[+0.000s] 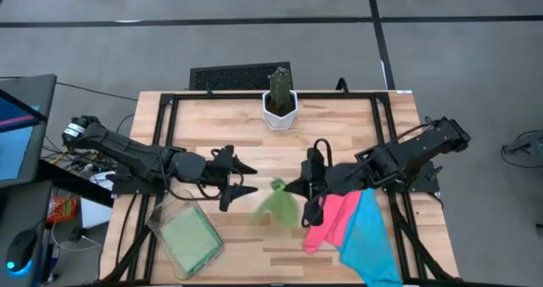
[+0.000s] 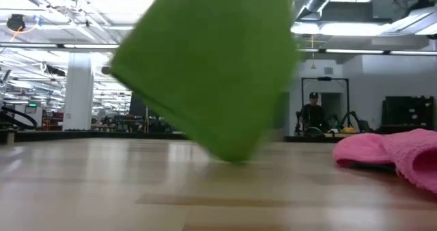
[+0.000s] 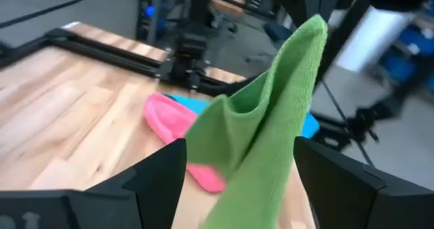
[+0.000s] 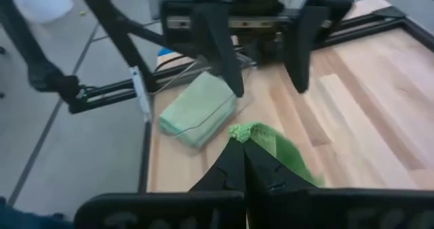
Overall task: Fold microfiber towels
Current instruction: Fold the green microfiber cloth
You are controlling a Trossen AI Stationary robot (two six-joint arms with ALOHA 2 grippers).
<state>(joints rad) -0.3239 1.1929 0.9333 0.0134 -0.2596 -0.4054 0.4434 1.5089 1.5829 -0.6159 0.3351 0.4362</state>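
Note:
A light green microfiber towel (image 1: 276, 204) hangs from my right gripper (image 1: 293, 188), which is shut on it near the table's middle. In the low view the towel (image 2: 212, 67) fills the middle, its lowest corner (image 2: 235, 159) close to the tabletop. My left gripper (image 1: 250, 177) stands open just left of the towel, pointing at it, with the cloth (image 3: 264, 134) ahead of its two fingers and apart from them. A hot pink towel (image 1: 327, 223) and a sky blue towel (image 1: 371, 236) lie crumpled on the table under the right arm. My right gripper pinches an upper corner of the green towel (image 4: 239, 130) between its two shut fingertips, coming from the table's right and slanting down. The cloth hangs slack below the fingers. Whether its lowest corner touches the table I cannot tell.
A clear plastic bin (image 1: 161, 223) holding folded green cloth (image 1: 191, 240) sits at the near left. A potted cactus (image 1: 279, 104) stands at the far middle. Bare wood lies between the bin and the pink towel. A person (image 2: 313, 111) stands in the room behind.

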